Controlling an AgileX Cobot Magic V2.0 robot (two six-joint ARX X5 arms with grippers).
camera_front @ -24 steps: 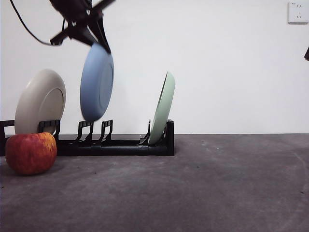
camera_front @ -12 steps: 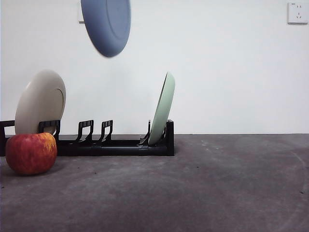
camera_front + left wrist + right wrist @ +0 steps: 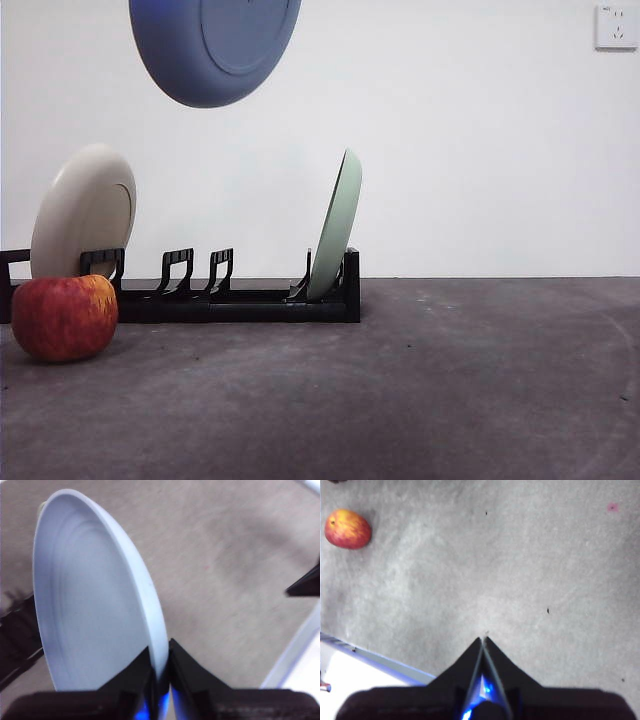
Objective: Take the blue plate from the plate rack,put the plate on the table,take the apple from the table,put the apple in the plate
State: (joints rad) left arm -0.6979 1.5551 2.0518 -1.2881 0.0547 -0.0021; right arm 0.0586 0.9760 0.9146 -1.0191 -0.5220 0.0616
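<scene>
The blue plate (image 3: pixel 95 605) is gripped at its rim by the left gripper (image 3: pixel 161 672) jaws; slippage (edge-only pinch) is risked. Right gripper (image 3: pixel 483 645) jaws are closed, empty.

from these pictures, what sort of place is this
Most likely a robot test bench, not a kitchen: a bare white wall with one socket, a rough grey table, and staged props only, a plate rack and an apple. The left hand holds the blue plate aloft.
</scene>
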